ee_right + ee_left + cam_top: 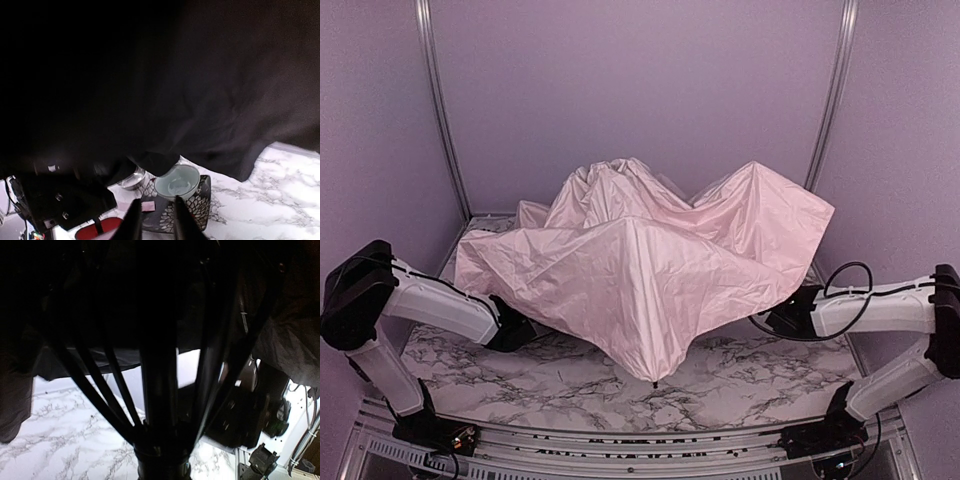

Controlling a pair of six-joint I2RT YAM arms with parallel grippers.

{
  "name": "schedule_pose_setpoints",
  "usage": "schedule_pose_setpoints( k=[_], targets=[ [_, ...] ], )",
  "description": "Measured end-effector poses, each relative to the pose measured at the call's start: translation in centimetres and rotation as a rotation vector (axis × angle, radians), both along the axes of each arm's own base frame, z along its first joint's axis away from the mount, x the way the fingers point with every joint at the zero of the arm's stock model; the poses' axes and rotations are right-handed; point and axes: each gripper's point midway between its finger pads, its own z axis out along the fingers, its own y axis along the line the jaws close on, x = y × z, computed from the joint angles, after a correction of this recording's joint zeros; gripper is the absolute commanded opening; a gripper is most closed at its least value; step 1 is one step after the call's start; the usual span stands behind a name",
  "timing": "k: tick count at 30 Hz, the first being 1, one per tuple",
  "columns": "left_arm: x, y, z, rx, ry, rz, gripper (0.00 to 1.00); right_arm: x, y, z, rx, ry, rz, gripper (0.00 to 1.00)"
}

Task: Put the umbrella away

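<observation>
White arm links [435, 300], black joints [355, 290], looped black cable [848, 265], dark claw fingers [134, 220].

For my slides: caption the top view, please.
Pink umbrella sprawls over the marble table, left arm and right arm reaching under it.

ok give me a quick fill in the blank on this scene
1. Outside, the umbrella is ___.
2. Its lining is ___.
3. The table top looks like ___.
4. The bowl sits on a ___ mat.
Missing words: pink, black, marble, floral.
</observation>
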Motion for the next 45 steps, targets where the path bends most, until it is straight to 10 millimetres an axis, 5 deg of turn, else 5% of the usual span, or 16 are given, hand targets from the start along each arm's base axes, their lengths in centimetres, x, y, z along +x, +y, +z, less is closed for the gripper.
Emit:
schedule_pose_setpoints(
  k=[7,11,16,23,28,36,43,45],
  targets=[
    [-0.1,-1.2,-0.9,-0.012,0.068,-0.037,0.0,-3.1,-1.9,2.4,-0.024,-0.126,0.061,0.47],
    [0.0,-3.4,-1.9,-0.023,0.12,-0.074,0.0,-3.1,-0.5,1.5,-0.041,-0.102,0.118,0.62],
    [-0.7,-4.4,-3.2,-0.028,0.166,-0.104,0.0,-1.9,1.0,-0.1,-0.072,-0.056,0.13,0.65],
    [-1.0,-4.5,-2.9,-0.021,0.144,-0.123,0.0,-1.1,2.6,0.7,-0.131,-0.047,0.157,0.6],
    [-1.6,-4.6,-2.7,0.021,0.103,-0.149,0.0,-1.5,3.3,-0.9,-0.192,-0.019,0.206,0.54],
    [-1.5,-4.7,-3.5,0.087,0.078,-0.144,0.0,-1.7,3.7,-1.3,-0.212,-0.002,0.233,0.22],
    [-1.3,-4.7,-3.8,0.118,0.044,-0.125,0.0,-1.7,3.7,-1.4,-0.194,0.034,0.233,0.07],
    [-1.4,-4.7,-3.9,0.127,0.034,-0.126,0.1,-1.8,3.4,-1.4,-0.189,0.037,0.23,0.05]
  ],
)
